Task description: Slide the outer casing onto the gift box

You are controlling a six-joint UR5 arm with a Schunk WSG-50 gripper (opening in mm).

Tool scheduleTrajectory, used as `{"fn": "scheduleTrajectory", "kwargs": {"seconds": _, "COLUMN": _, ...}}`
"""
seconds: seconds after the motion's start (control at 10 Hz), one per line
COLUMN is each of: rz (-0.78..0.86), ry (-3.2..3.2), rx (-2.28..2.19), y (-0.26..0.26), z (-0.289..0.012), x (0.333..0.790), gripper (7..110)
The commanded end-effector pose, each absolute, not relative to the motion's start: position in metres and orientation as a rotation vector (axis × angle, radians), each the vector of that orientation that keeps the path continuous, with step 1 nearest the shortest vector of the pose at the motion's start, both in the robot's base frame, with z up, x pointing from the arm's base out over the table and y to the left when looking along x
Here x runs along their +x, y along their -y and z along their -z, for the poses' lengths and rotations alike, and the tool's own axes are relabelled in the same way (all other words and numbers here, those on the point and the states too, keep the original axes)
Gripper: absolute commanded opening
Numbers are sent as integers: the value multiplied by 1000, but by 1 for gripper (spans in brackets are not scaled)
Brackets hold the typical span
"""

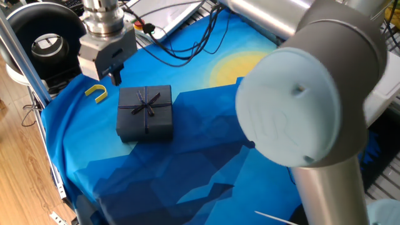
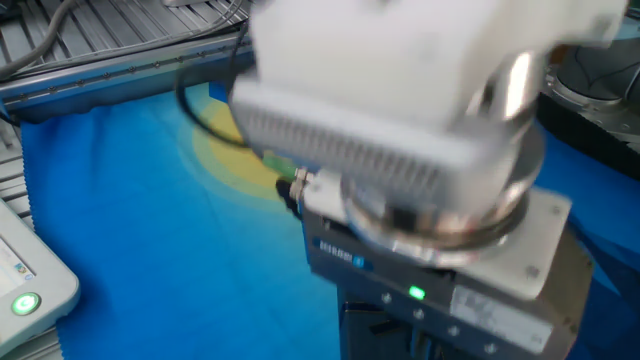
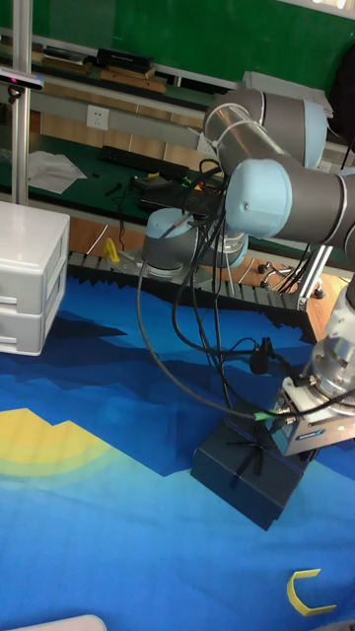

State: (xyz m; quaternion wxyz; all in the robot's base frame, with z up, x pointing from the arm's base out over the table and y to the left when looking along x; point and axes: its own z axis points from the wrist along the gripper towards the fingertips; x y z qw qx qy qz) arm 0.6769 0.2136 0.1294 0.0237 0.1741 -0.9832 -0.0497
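- The outer casing [image 1: 145, 113] sits flat on the blue printed cloth [image 1: 206, 144] that covers the table, toward the cloth's left part in the one fixed view; its thin ribbon cross and bow face up.
- In the tall fixed view the outer casing [image 3: 247, 472] appears as a closed dark navy block low on the cloth, right of centre.
- The gift box cannot be told apart from the casing; no tan interior shows in any view.
- The gripper [image 1: 115, 75] hangs above and just behind the casing's far left corner, clear of the lid. Its dark fingers point downward and hold nothing. The fingers are nearly closed.
- In the other fixed view the wrist housing [image 2: 400, 120] fills most of the picture, is blurred, and hides the casing.
- A small yellow hook [image 1: 95, 93] lies on the cloth just left of the casing, apart from it and below the gripper body. In the tall fixed view the hook [image 3: 310, 592] lies near the lower right corner.
- Black cables [image 1: 187, 50] trail across the cloth beyond the casing, beside the yellow sun print.
- A white drawer unit [image 3: 30, 281] stands at the cloth's left edge in the tall fixed view, well apart from the casing.
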Motion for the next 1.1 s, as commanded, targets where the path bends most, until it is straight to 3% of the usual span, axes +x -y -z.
{"fn": "scheduleTrajectory", "kwargs": {"seconds": 0.0, "rz": 87, "ry": 3107, "rx": 548, "y": -203, "z": -142, "x": 675, "gripper": 7}}
{"fn": "scheduleTrajectory", "kwargs": {"seconds": 0.3, "rz": -73, "ry": 2929, "rx": 540, "y": -163, "z": -153, "x": 616, "gripper": 7}}
{"fn": "scheduleTrajectory", "kwargs": {"seconds": 0.8, "rz": 7, "ry": 3096, "rx": 556, "y": -145, "z": -151, "x": 620, "gripper": 7}}
{"fn": "scheduleTrajectory", "kwargs": {"seconds": 1.0, "rz": -36, "ry": 3124, "rx": 485, "y": -115, "z": -159, "x": 616, "gripper": 7}}
